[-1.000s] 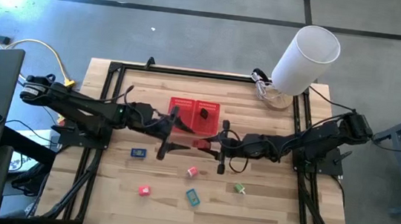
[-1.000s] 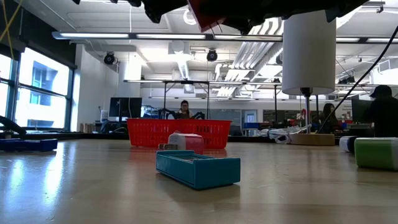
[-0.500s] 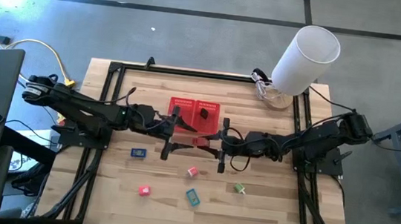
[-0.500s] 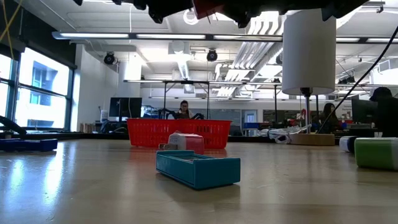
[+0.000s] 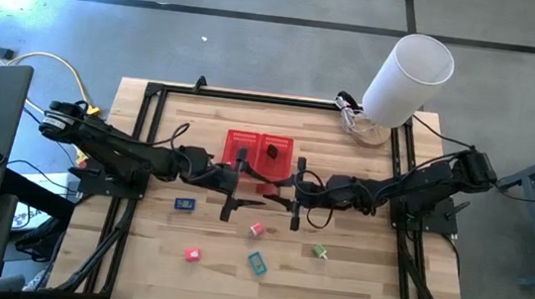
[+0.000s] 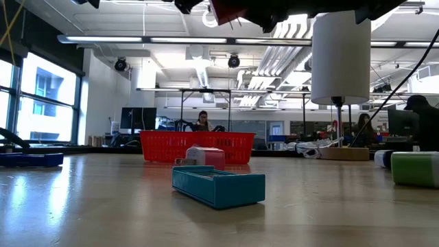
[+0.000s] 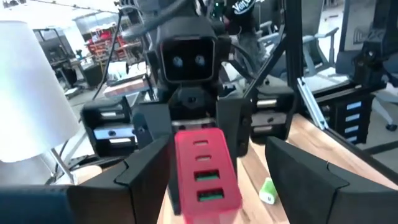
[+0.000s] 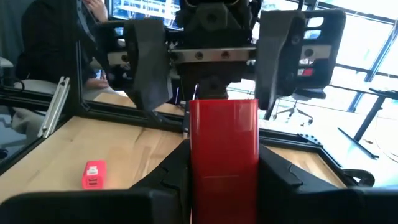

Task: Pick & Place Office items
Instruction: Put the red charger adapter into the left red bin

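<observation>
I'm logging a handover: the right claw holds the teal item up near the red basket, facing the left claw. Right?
Not quite. The item in the right claw is the red item, not teal, as the right wrist view shows. The teal item lies on the table. The rest stands: held up near the red basket, facing the left claw.

A smooth plastic red-pink item [image 8: 223,155], a red mesh basket [image 5: 258,153], a pale wood-plank table [image 5: 353,288].

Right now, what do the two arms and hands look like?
Both arms are dark, jointed and slender, with black cables looped alongside. The left hand and right hand each end in two flat, angular black fingers. The right wrist carries a boxy camera housing with two round lenses.
</observation>
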